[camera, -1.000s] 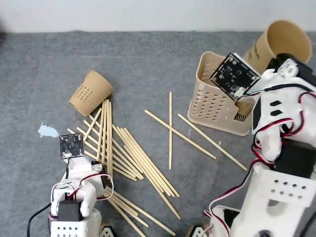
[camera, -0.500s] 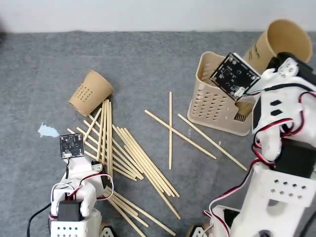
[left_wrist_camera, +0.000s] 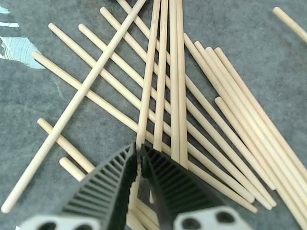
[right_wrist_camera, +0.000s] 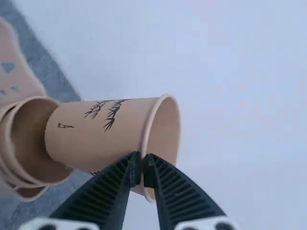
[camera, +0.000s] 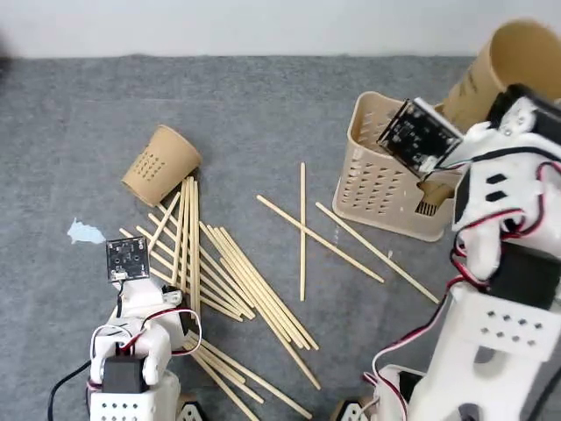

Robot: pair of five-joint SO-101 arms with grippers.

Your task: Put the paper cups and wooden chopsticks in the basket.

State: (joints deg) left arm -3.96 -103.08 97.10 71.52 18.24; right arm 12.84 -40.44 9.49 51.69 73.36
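The grey bench has open room along its far side. At the right edge the right arm stands tall. The right end effector pinches the rim of a tilted paper cup, whose base sits in the stacked cups at the basket. The left arm sits folded near-left, with the left end effector narrow over scattered chopsticks. A fallen cup lies at their far-left end.

White plastic arms carry black motors, red-and-black cables and ribbed black pincer fingers (plus square camera boards).
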